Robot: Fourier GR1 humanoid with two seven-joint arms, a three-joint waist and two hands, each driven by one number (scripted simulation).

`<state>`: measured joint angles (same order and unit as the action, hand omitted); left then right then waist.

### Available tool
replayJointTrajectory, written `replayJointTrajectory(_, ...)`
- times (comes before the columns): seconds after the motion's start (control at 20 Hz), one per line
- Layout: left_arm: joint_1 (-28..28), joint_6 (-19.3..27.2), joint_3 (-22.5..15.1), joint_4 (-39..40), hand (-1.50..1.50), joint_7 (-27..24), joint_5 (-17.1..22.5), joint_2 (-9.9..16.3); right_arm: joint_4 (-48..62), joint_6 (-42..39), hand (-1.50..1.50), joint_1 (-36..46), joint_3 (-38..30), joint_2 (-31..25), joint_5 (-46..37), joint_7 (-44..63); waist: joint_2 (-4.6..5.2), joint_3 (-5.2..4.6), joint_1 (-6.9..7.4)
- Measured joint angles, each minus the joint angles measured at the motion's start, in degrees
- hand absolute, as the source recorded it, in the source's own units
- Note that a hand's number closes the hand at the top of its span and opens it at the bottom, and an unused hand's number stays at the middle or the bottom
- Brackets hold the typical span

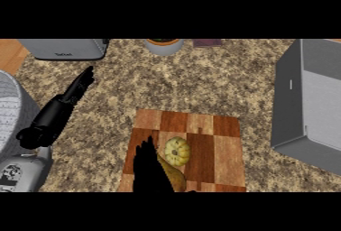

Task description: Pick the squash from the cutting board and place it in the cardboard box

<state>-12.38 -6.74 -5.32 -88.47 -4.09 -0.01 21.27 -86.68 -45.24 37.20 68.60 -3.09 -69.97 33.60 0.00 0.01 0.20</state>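
Currently the squash (pixel 177 151) sits on the cutting board (pixel 213 144) — right hand (pixel 148 169) just beside it, fingers straight, holding nothing. Left hand (pixel 78 86) is well apart at the left over the counter (pixel 200 81), fingers extended. Cardboard box (pixel 313 103) is at right — nothing visible inside.

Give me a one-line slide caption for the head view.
Right hand hovers open beside the pale yellow ribbed squash on the wooden checkered cutting board; grey open-topped box waits at right.
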Motion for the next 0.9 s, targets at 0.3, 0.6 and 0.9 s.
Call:
replayJointTrajectory(0.3, -0.14, -0.77, 1.13, 0.83, 0.0, -0.61, -1.57, -1.15, 2.93, 2.27, -1.5, -1.86, -1.94, -0.25, -2.88, -5.0, 0.0, 0.0, -0.05)
replayJointTrajectory(0.6, 0.09, -2.11, 2.56, 1.72, 0.0, -1.56, -2.61, -1.97, 4.27, 2.88, -1.5, -3.1, -4.38, -0.94, -7.48, -7.84, -0.01, 0.0, -0.11)
replayJointTrajectory(0.9, 0.08, -2.66, 2.7, 0.67, 0.0, -0.12, -3.91, -3.45, 8.8, 6.59, -1.5, -2.92, -7.81, -1.38, -11.45, -11.97, 0.0, 0.0, -0.02)
